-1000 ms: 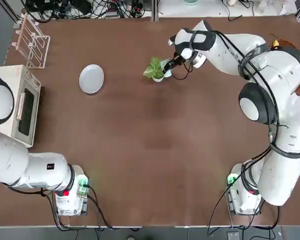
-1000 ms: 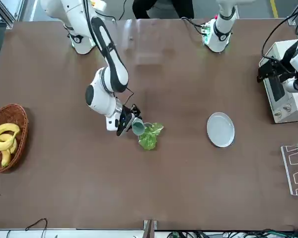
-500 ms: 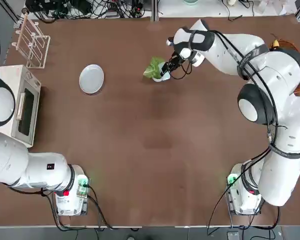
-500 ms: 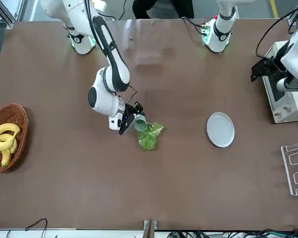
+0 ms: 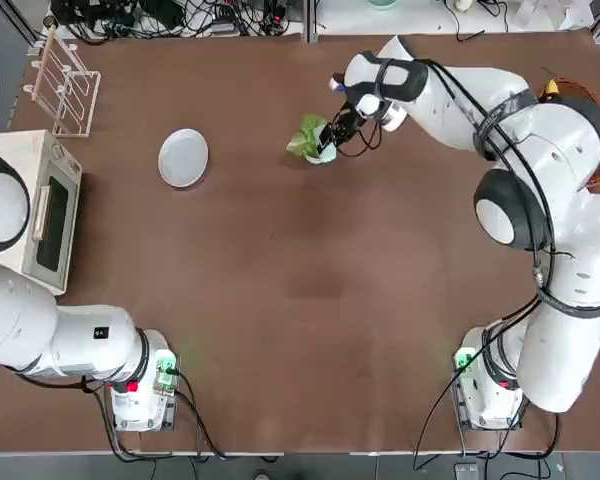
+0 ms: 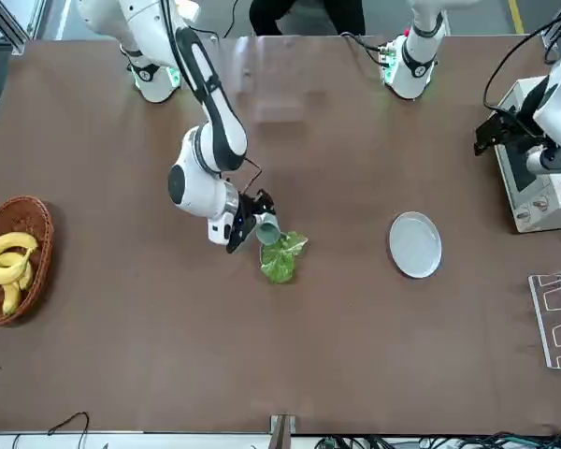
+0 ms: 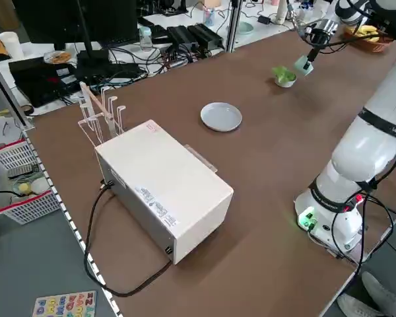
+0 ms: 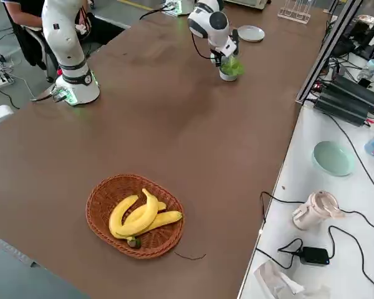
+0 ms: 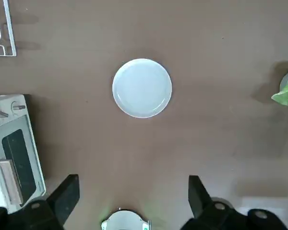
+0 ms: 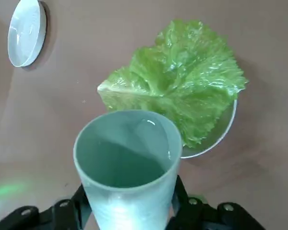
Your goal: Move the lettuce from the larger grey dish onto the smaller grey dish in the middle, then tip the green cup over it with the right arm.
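The right arm's fingers grip the smooth, tapering pale green cup, tilted with its mouth towards the ruffled, glossy lettuce. Just beyond those fingers, the lettuce lies over the small round bowl. The left arm's fingers stand wide, pointing down; near them are the flat, shiny plate and the boxy white oven.

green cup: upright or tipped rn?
Tipped: the front view shows the green cup leaning, mouth toward the lettuce.

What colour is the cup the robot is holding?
The cup is pale minty green. You can see it best in the right wrist view.
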Motion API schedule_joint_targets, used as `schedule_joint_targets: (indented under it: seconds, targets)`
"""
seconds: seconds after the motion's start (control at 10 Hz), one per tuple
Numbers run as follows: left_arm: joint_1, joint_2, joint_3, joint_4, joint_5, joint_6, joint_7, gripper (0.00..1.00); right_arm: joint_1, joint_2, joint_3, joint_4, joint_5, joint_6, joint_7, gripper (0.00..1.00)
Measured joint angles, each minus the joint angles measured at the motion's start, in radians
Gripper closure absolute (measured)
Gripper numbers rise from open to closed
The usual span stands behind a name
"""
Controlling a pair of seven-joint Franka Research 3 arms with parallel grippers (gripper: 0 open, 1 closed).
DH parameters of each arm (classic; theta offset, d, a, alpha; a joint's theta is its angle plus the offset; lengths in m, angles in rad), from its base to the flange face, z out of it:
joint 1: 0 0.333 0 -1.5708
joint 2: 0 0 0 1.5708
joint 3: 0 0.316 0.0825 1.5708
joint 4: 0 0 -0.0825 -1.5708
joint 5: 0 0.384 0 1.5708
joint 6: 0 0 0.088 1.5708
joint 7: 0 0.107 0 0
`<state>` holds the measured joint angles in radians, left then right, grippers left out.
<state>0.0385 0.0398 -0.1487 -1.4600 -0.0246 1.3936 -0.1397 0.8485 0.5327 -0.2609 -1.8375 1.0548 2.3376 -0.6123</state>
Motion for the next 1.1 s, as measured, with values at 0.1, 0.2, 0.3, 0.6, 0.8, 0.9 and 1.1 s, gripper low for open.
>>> schedule_joint_targets:
  seconds: [0.1,0.2,0.3,0.6,0.8,0.9,1.1]
  targets:
    - [0.0,0.0,0.0,0.0,0.0,0.0,0.0,0.0,0.001,0.003,0.0,0.0,0.0,-0.002,0.017,0.32]
    - [0.0,0.0,0.0,0.0,0.0,0.0,0.0,0.0,0.002,0.006,0.0,0.001,0.0,-0.011,0.037,0.32]
    - [0.0,0.0,-0.001,0.001,0.0,0.0,0.0,0.0,0.004,0.01,0.0,0.005,0.0,-0.02,0.057,0.32]
    - [-0.001,0.0,-0.009,0.002,0.0,-0.001,0.0,0.0,0.007,0.022,0.0,0.02,0.0,-0.039,0.101,0.32]
    - [-0.001,0.001,-0.009,0.001,0.0,-0.003,0.0,0.0,0.007,0.025,0.0,0.022,0.0,-0.052,0.12,0.32]
    - [-0.001,0.001,-0.009,0.002,0.0,-0.003,0.0,0.0,0.007,0.025,0.0,0.023,0.0,-0.054,0.126,0.32]
    - [-0.002,0.001,-0.009,0.002,0.0,-0.003,0.0,0.0,0.007,0.025,0.0,0.026,-0.001,-0.056,0.13,0.32]
